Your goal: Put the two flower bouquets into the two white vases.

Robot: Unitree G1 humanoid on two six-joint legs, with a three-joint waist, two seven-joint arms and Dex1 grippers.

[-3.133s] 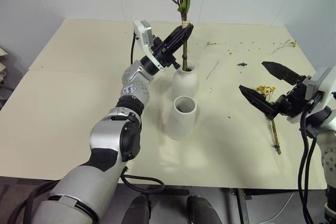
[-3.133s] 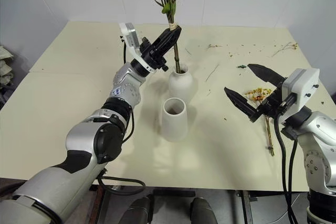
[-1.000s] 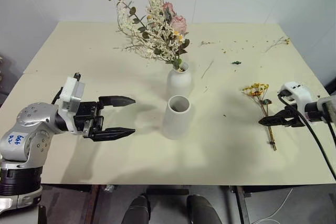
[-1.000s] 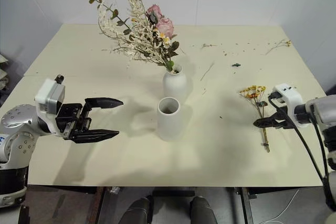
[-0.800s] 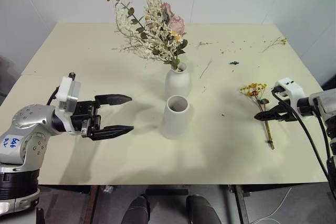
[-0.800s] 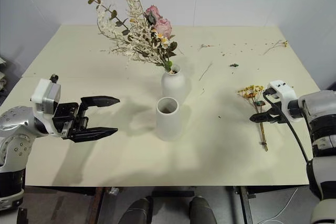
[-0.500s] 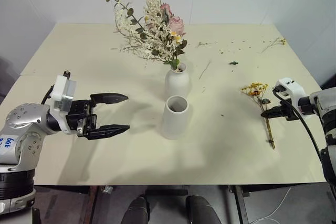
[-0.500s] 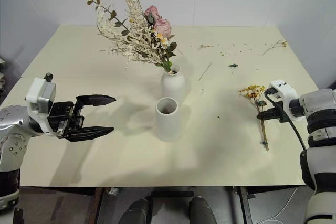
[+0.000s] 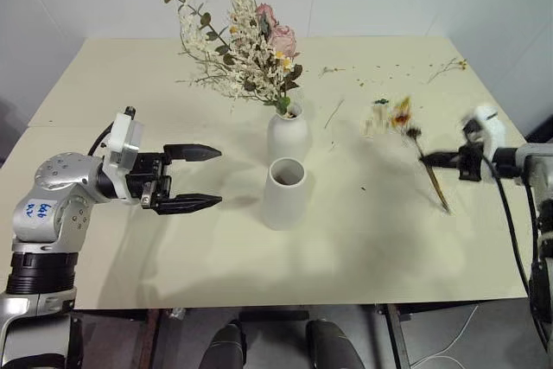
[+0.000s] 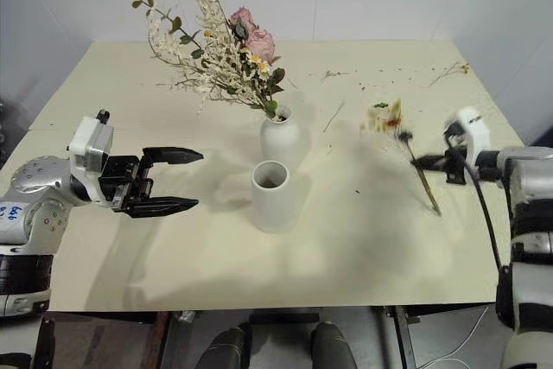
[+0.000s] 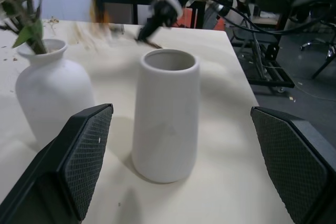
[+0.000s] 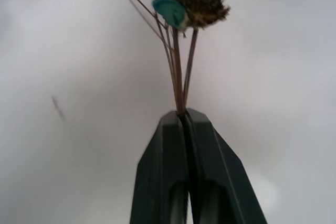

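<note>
At centre left we hold our left gripper [image 9: 192,177] wide and empty, at centre the large pink-rose bunch [image 9: 244,45] stands in the rounded matte white bottle vase [image 9: 288,133] behind the empty tapered white vase [image 9: 284,194], and at right our right gripper [image 9: 429,159] pinches the thin yellow-flowered sprig [image 9: 413,143] above the cream table [image 9: 363,239].

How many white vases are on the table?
2. The round vase stands mid-table, holding the big bouquet. The wide-mouthed vase stands empty just in front of it, nearer the robot.
</note>
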